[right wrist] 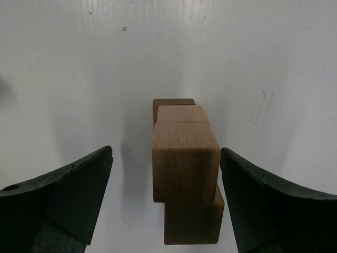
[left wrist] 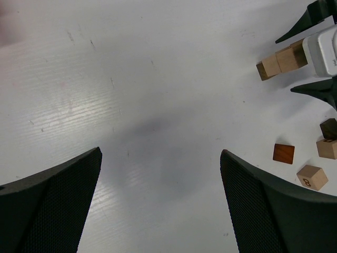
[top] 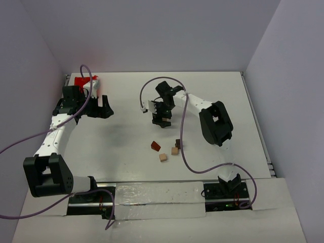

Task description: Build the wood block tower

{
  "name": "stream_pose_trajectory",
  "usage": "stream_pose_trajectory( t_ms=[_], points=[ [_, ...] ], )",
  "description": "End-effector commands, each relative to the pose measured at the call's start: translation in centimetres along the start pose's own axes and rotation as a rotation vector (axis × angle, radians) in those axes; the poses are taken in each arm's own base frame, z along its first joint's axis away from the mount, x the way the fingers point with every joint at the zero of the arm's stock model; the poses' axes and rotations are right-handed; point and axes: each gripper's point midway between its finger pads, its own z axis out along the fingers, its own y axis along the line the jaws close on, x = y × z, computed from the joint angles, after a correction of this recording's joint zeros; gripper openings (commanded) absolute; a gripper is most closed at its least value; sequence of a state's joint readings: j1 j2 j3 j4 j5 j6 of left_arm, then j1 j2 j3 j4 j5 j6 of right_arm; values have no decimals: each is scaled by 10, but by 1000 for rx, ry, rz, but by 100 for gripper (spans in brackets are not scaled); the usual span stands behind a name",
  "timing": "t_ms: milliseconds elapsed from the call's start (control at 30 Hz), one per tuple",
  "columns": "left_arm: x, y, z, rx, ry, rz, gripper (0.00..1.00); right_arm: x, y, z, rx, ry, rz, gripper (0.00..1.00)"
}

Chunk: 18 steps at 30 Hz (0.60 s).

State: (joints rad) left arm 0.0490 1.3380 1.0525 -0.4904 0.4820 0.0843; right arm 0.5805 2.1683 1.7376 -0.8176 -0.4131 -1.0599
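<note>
Our right pincer (right wrist: 166, 153) stands open astride the tower (right wrist: 185, 158). One finger (right wrist: 63, 195) is clearly apart from the blocks. The other sits so close to the top cube that we cannot tell whether it touches. The tower is a narrow column of tan and brown cubes, not squarely lined up, standing mid-table towards the far side. From overhead the pincer hides most of it.

On the near side of the tower four loose pieces lie close together on the table (top: 212, 91): a reddish wedge (top: 155, 146), two tan cubes (top: 163, 157) and a dark cube (top: 178, 143).

Well to the left, our left pincer (left wrist: 160, 153) hangs wide open over bare table, holding nothing. Just behind it, at the far left corner, is a red bin (top: 81, 81).
</note>
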Motion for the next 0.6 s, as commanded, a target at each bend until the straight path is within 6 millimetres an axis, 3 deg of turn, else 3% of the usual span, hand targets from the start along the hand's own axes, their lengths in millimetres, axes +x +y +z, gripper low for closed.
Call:
stream_pose_trajectory(
  t_ms=[0, 300, 567],
  points=[
    [-8, -2, -8, -4, -35, 24, 99, -10, -16, 2, 45, -3, -20, 87],
    [-8, -2, -7, -3, -33, 21, 99, -11, -22, 10, 42, 30, -34, 75],
    [-7, -1, -8, -6, -32, 23, 99, -8, -17, 15, 40, 58, -49, 70]
  ],
)
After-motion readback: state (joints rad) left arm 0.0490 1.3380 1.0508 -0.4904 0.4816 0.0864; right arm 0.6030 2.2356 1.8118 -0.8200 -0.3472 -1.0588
